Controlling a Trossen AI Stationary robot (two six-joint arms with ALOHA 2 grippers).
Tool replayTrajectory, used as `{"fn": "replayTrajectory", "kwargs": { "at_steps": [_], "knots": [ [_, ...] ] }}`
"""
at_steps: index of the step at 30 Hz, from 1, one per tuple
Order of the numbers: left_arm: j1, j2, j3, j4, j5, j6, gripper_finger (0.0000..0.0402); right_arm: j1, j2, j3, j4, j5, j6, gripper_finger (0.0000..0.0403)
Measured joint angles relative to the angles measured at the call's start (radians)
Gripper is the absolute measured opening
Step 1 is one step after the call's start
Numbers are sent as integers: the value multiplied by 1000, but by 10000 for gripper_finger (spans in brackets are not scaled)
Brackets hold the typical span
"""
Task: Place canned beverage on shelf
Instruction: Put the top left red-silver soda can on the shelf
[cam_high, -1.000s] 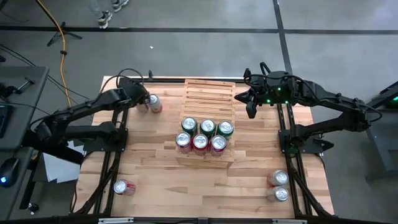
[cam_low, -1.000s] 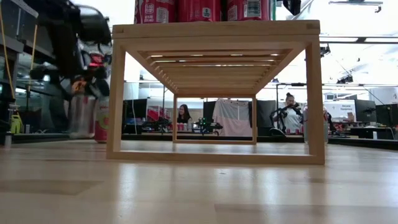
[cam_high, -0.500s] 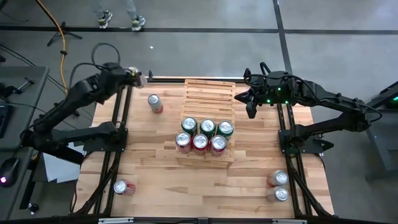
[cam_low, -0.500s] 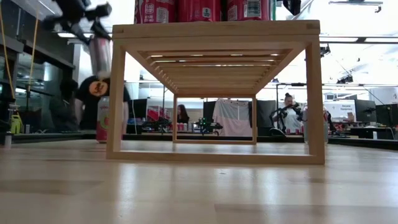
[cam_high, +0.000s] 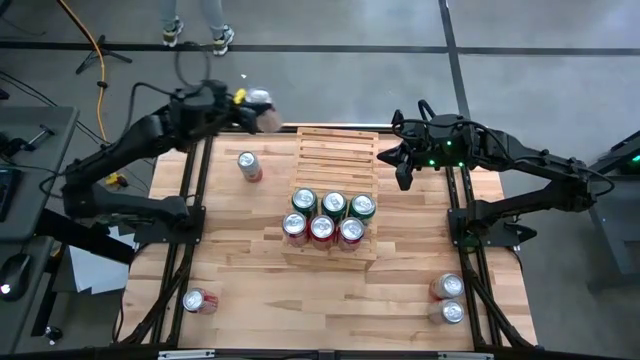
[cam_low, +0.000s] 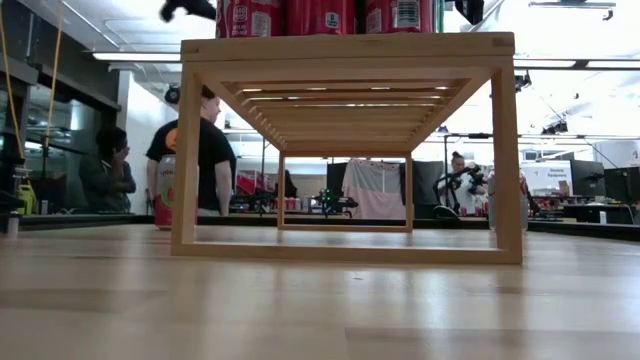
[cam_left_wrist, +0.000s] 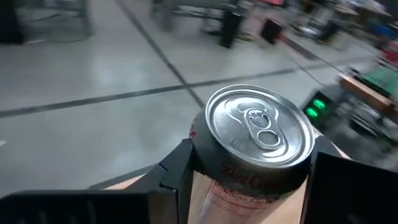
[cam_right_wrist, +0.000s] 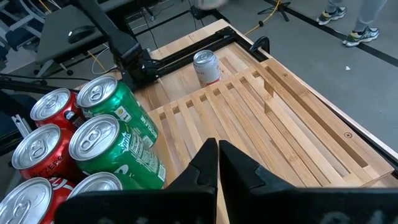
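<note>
My left gripper (cam_high: 252, 104) is shut on a silver canned beverage (cam_left_wrist: 259, 134), high above the table's far edge, just left of the shelf's far left corner. The shelf (cam_high: 338, 150) is a pale slatted wooden rack in mid-table; several red and green cans (cam_high: 322, 228) stand on its near tiers. Another can (cam_high: 248, 165) stands upright on the table left of the shelf. My right gripper (cam_high: 402, 176) hangs shut and empty over the shelf's right side, also seen in the right wrist view (cam_right_wrist: 217, 155). My left gripper pinches the can's side wall just under its top rim (cam_left_wrist: 200, 163) between the two fingers, one on each side. The fingers (cam_left_wrist: 177, 183) come nearly level from the table's left. The can is lifted clear of the table, tilted, its silver top (cam_left_wrist: 258, 124) facing the wrist.
One can (cam_high: 197, 300) stands near the table's near left corner and two cans (cam_high: 447, 287) stand near the near right corner. The shelf's far slats (cam_right_wrist: 273, 118) are bare. People stand beyond the table (cam_low: 200, 150).
My left gripper has risen from beside the standing can on the table, taking a can up with it, swung toward the far edge and then right toward the shelf's far corner. It has tipped from pointing down to nearly level, so the can is now tilted.
</note>
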Motion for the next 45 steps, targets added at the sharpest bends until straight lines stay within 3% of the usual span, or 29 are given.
{"fn": "replayTrajectory", "kwargs": {
  "at_steps": [8,16,22,28,38,45],
  "knots": [
    [-136,221,93,119,96,119,93,0,0,0,1,0,0,1],
    [-195,407,94,201,140,125,11,0,0,0,8,0,0,1],
    [-199,461,94,203,143,125,3,0,0,0,11,28,-6,1],
    [-194,420,94,205,138,153,0,-23,0,9,30,213,23,1],
    [-177,229,94,203,60,210,0,-85,-1,11,-1,208,64,1],
    [-176,167,94,202,6,223,0,-85,0,9,-50,205,92,1]
  ]
}}
